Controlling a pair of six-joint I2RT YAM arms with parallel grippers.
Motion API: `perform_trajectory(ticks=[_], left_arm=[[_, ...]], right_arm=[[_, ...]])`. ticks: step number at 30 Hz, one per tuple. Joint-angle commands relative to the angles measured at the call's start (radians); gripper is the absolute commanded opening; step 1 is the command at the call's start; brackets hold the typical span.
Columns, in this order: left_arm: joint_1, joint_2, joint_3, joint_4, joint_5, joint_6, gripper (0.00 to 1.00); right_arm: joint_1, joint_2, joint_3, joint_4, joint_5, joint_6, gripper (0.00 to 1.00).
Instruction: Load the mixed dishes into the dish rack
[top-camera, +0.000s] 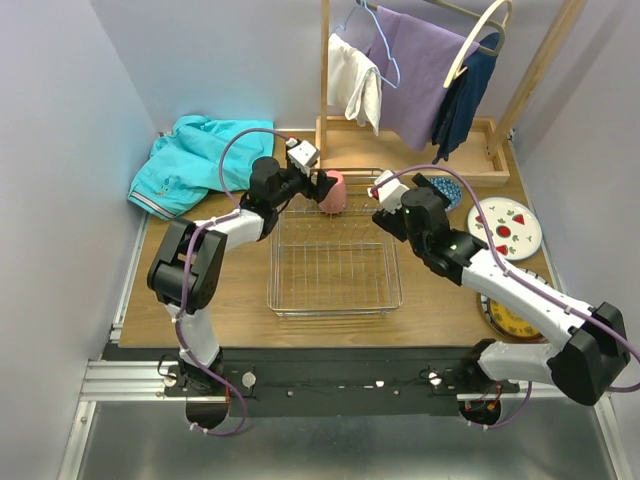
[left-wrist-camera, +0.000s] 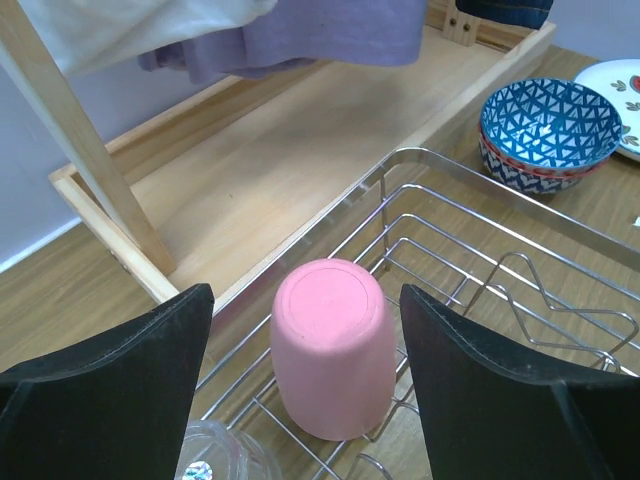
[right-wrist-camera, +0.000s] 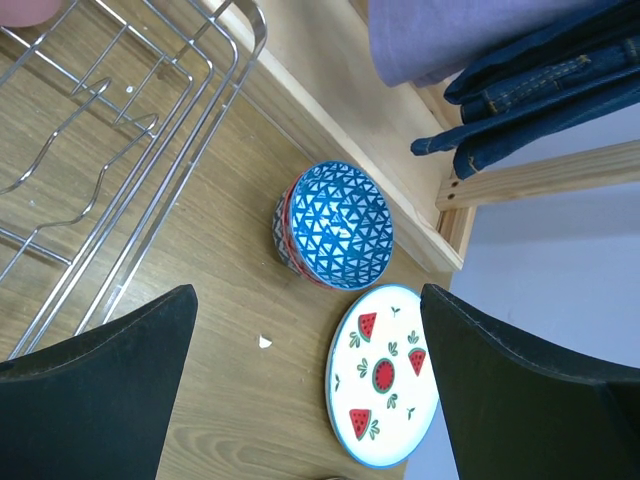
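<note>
A pink cup (left-wrist-camera: 333, 345) stands upside down on the wire bottom of the dish rack (left-wrist-camera: 450, 160), at its far edge (top-camera: 333, 192). My left gripper (left-wrist-camera: 305, 300) is open around the cup, with a gap on each side. A small clear glass (left-wrist-camera: 215, 455) shows at the bottom of the left wrist view, beside the cup. My right gripper (right-wrist-camera: 308, 320) is open and empty above the table, right of the rack. Ahead of it a blue-patterned bowl (right-wrist-camera: 335, 225) is nested in a red-banded bowl, next to a white plate (right-wrist-camera: 385, 375) with red fruit motifs.
A wooden clothes rack (top-camera: 410, 150) with hanging garments stands behind the dish rack, its base tray close to the rim. A turquoise garment (top-camera: 190, 160) lies at the back left. A yellow plate (top-camera: 510, 320) lies partly under my right arm.
</note>
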Motion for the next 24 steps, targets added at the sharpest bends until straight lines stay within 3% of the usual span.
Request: perform_trajectory(ticks=[1, 4, 7, 11, 13, 14, 15, 16, 17, 18, 22, 23, 24], left_arm=[[-0.009, -0.069, 0.032, -0.068, -0.031, 0.024, 0.84], [-0.012, -0.129, 0.065, -0.144, -0.008, 0.006, 0.84], [-0.014, -0.201, 0.104, -0.253, -0.008, 0.001, 0.83], [-0.014, -0.313, 0.136, -0.484, -0.08, -0.044, 0.81], [-0.014, -0.373, 0.133, -0.554, -0.123, -0.039, 0.8], [-0.014, -0.389, 0.132, -0.621, -0.135, -0.039, 0.76], [-0.014, -0.419, 0.13, -0.651, -0.143, -0.03, 0.74], [-0.014, -0.435, 0.119, -0.678, -0.149, -0.025, 0.73], [-0.012, -0.452, 0.11, -0.723, -0.169, -0.022, 0.67], [-0.012, -0.487, 0.101, -0.743, -0.178, -0.019, 0.63], [-0.011, -0.548, 0.073, -0.899, -0.184, 0.048, 0.38], [-0.011, -0.557, 0.07, -0.959, -0.186, 0.062, 0.17], [-0.009, -0.566, 0.066, -0.99, -0.195, 0.079, 0.1]], right_arm=[[-0.004, -0.046, -0.008, 0.001, -0.018, -0.002, 1.0], [-0.004, -0.064, -0.016, 0.01, -0.028, 0.034, 0.99], [-0.004, -0.049, -0.007, 0.018, -0.086, 0.075, 0.84], [-0.005, 0.057, 0.097, 0.009, -0.108, 0.132, 0.73], [-0.008, 0.141, 0.145, 0.001, -0.096, 0.168, 0.56], [-0.008, 0.166, 0.185, -0.003, -0.103, 0.182, 0.43], [-0.011, 0.187, 0.208, 0.001, -0.11, 0.214, 0.21], [-0.017, 0.209, 0.22, 0.01, -0.122, 0.227, 0.12], [-0.019, 0.238, 0.231, 0.038, -0.161, 0.234, 0.03], [-0.017, 0.256, 0.252, 0.05, -0.177, 0.241, 0.01], [-0.017, 0.342, 0.333, 0.064, -0.238, 0.242, 0.01], [-0.017, 0.362, 0.352, 0.061, -0.252, 0.244, 0.01], [-0.017, 0.397, 0.37, 0.056, -0.255, 0.25, 0.01]])
